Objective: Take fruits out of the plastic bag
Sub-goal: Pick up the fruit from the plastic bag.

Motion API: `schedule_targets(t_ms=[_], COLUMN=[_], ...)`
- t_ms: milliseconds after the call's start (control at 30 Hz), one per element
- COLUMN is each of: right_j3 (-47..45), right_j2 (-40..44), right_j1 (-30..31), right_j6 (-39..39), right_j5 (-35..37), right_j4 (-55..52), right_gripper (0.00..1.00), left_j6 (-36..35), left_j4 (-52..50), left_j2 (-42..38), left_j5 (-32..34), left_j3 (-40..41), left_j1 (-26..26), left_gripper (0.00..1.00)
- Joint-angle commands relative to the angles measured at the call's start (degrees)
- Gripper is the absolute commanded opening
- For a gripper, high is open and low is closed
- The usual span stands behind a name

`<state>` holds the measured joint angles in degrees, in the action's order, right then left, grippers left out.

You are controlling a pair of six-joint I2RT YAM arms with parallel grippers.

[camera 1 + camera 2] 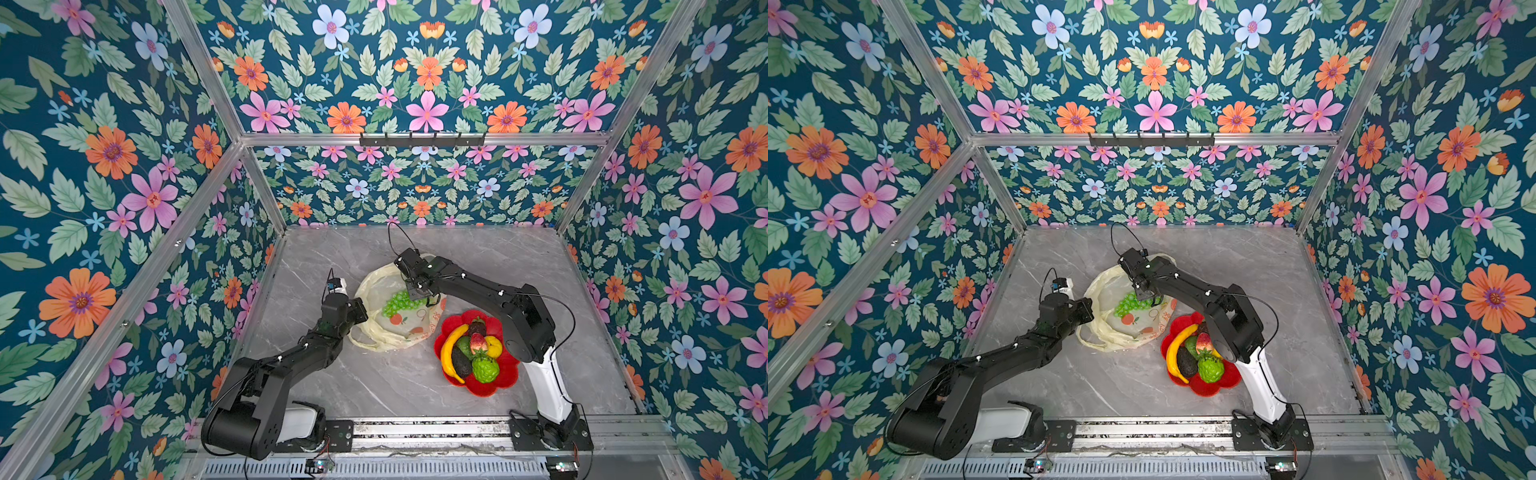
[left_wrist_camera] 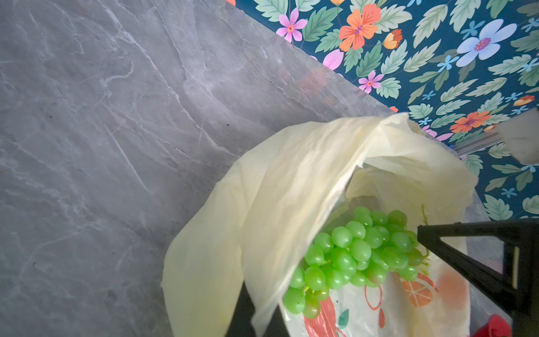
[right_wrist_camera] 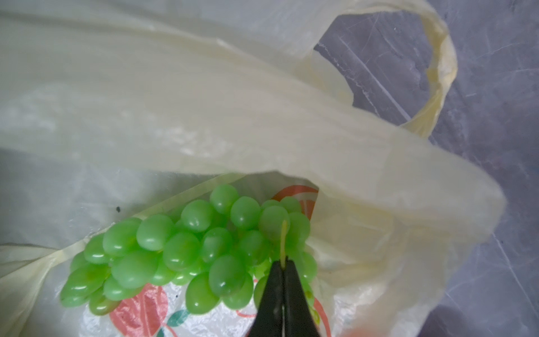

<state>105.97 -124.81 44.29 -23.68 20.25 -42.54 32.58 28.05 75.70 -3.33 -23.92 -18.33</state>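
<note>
The pale yellow plastic bag [image 1: 386, 328] [image 1: 1119, 328] lies open on the grey table. A green grape bunch [image 1: 400, 302] [image 1: 1130, 304] [image 2: 355, 256] [image 3: 189, 248] lies inside its mouth. My right gripper [image 3: 283, 264] [image 1: 419, 296] reaches into the bag and is shut on the bunch's thin stem. My left gripper [image 2: 258, 321] [image 1: 361, 311] is shut on a fold of the bag's [image 2: 291, 189] left rim and holds it up. Other fruits lie in a red dish: a banana [image 1: 451, 347], a strawberry [image 1: 478, 343], a lemon [image 1: 494, 345], an avocado [image 1: 461, 362] and a bumpy green fruit [image 1: 485, 368].
The red flower-shaped dish [image 1: 508, 376] [image 1: 1229, 376] sits just right of the bag, under my right arm's elbow. One loop handle [image 3: 440, 73] of the bag lies on the bare table. Floral walls close in the table at the back and both sides.
</note>
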Motion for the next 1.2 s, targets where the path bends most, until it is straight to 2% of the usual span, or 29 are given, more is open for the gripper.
schedule_targets(t_ms=[0,300,633,1167], right_j3=[0.4,-2.6,-9.3,-12.2], right_j2=[0.1,4.8,11.9,18.8], right_j1=[0.1,0.1,0.1,0.2], right_j6=[-0.2,-0.3,-0.7,-2.2], right_j5=[2.1,3.1,0.8,-4.0], right_j4=[-0.9,0.2,5.1,7.0], right_gripper=[0.0,0.0,0.0,0.0], left_j6=[-0.7,-0.8,-0.8,-0.8], left_j4=[0.0,-0.1,-0.4,-1.8], left_j2=[-0.2,-0.3,-0.2,0.7], left_j5=[-0.1,-0.1,0.1,1.1], left_j3=[-0.4,-0.6,-0.6,-1.3], left_j1=[0.0,0.0,0.0,0.0], left_gripper=[0.0,0.0,0.0,0.0])
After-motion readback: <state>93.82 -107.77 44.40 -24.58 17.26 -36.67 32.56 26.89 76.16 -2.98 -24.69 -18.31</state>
